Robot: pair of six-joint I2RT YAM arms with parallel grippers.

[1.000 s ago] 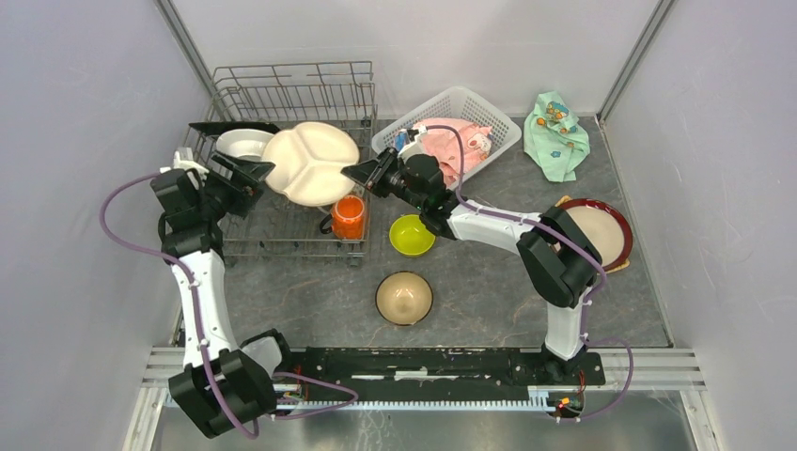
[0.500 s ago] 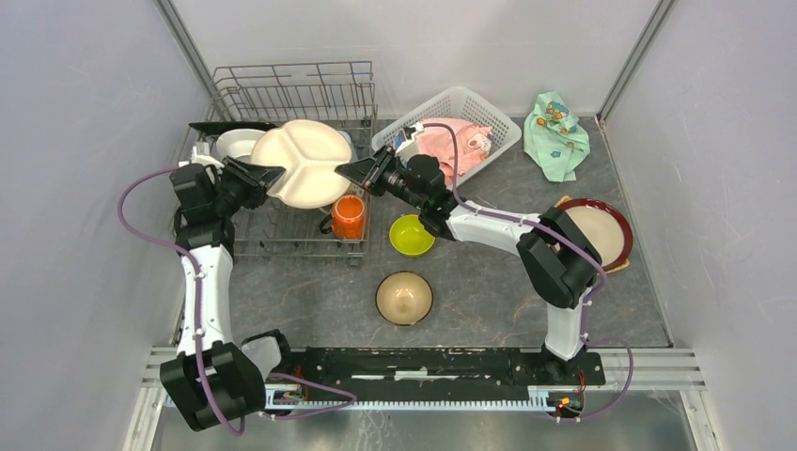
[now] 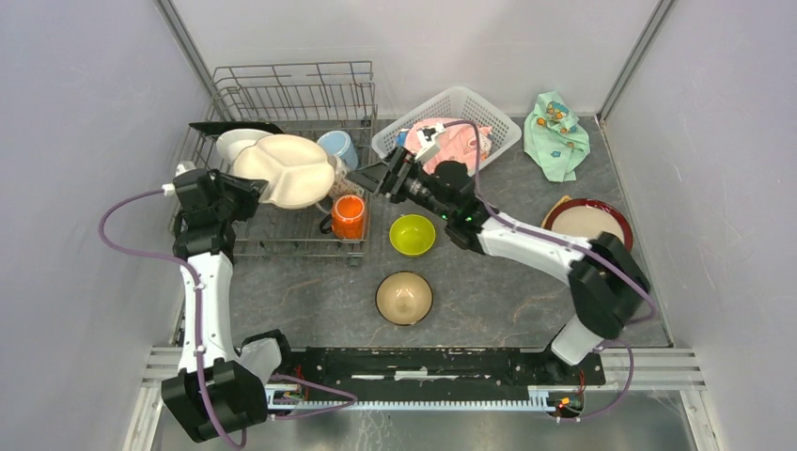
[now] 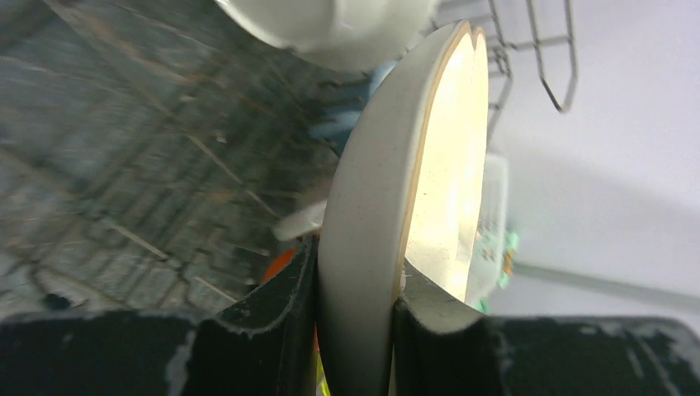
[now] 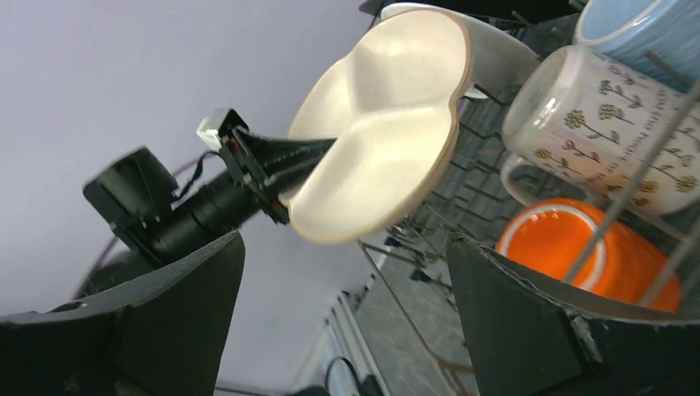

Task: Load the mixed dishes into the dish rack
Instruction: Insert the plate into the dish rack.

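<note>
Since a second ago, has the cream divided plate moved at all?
Yes. The cream divided plate has shifted left in the top view, away from the white basket, uncovering the light-blue mug; the left claw grips its edge.

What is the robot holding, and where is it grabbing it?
The left jaws pinch the cream divided plate by its rim. The right jaws are open and hold nothing.
</note>
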